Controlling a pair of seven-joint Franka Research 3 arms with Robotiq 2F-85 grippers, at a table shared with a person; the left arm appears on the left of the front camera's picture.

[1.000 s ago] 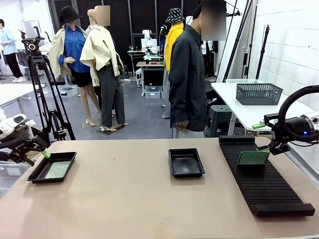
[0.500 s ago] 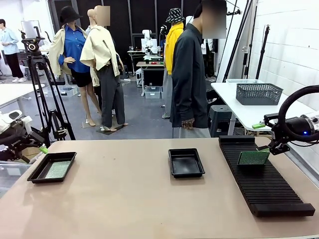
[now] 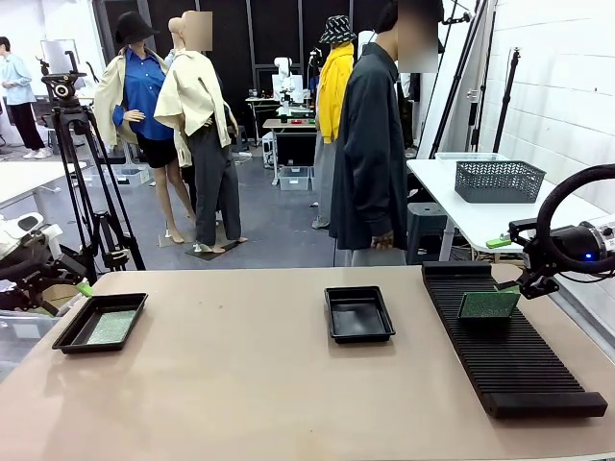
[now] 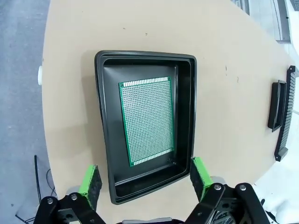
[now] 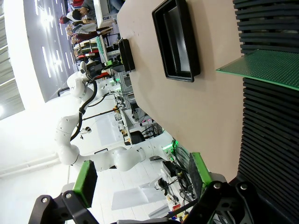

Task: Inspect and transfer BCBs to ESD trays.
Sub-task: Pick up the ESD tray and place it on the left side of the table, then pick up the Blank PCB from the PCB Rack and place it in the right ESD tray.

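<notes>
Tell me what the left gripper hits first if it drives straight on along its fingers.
Most likely the black tray that the left gripper looks down on, around its near end, with the green board lying just beyond. Exact depth is unclear.

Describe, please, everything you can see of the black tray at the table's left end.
The tray is a shallow black rectangular plastic-looking dish with raised sloping walls and rounded corners. It sits flat on the tan table near its left edge. One green perforated circuit board lies flat on its floor; nothing else touches it.
</notes>
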